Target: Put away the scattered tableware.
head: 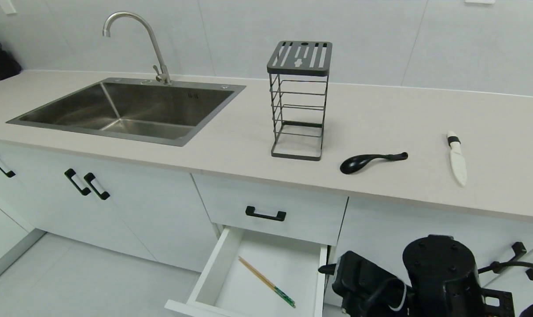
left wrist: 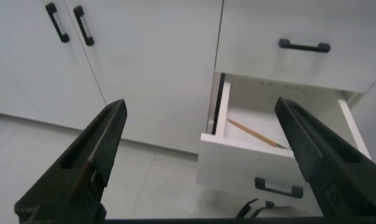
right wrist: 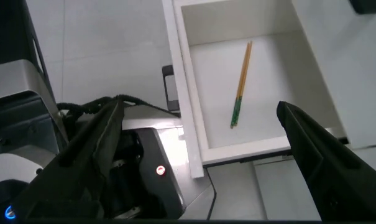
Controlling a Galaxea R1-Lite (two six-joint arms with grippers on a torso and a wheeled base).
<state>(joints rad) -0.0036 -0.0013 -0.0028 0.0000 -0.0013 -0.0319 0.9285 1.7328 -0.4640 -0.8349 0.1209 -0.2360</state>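
A black spoon [head: 372, 160] lies on the counter to the right of the wire rack [head: 299, 101]. Further right lies a white knife [head: 456, 157] with a black band on its handle. Below the counter a white drawer [head: 224, 264] stands pulled out, with a pair of wooden chopsticks [head: 266, 281] with green tips inside. My left gripper [left wrist: 200, 106] is open and empty, low in front of the cabinets and facing the drawer [left wrist: 212, 140] and chopsticks [left wrist: 256, 134]. My right gripper [right wrist: 200, 109] is open and empty above the drawer [right wrist: 194, 124], near the chopsticks [right wrist: 240, 84].
A steel sink [head: 130, 110] with a tall tap [head: 152, 44] takes up the counter's left half. A closed drawer with a black handle [head: 265, 215] sits above the open one. Cabinet doors with black handles [head: 86, 185] stand to the left.
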